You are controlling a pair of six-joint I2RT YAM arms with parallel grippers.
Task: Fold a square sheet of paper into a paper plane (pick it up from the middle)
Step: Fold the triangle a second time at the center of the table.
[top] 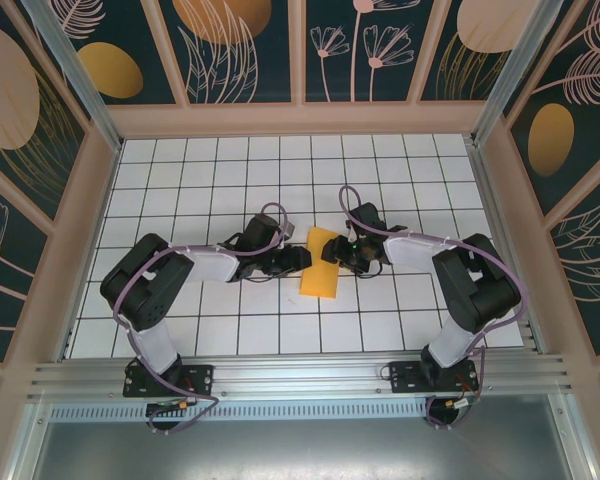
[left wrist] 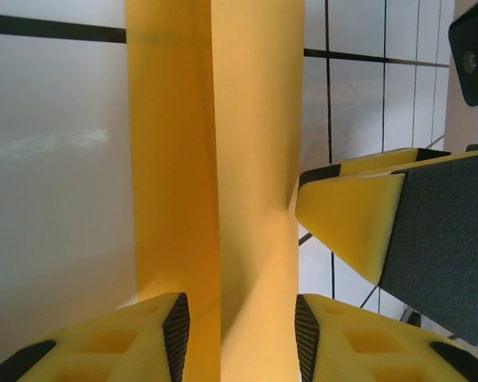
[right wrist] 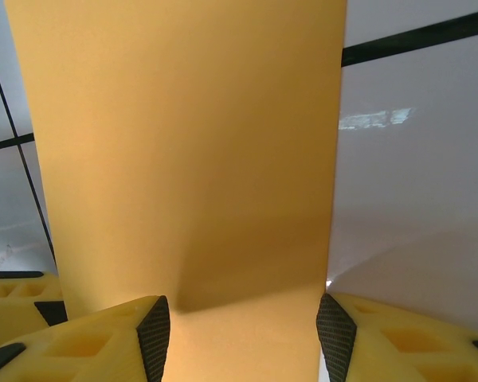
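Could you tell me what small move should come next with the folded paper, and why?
Probably press the left gripper down along the long fold of the thin orange-yellow folded paper sheet. It lies as a narrow strip between both grippers, whose jaws stand open astride it, the right gripper opposite, and its upper flap seems not yet flat.

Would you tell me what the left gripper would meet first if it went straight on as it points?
The paper, which the left gripper straddles with open jaws; just beyond it, probably the right gripper, though depth is unclear.
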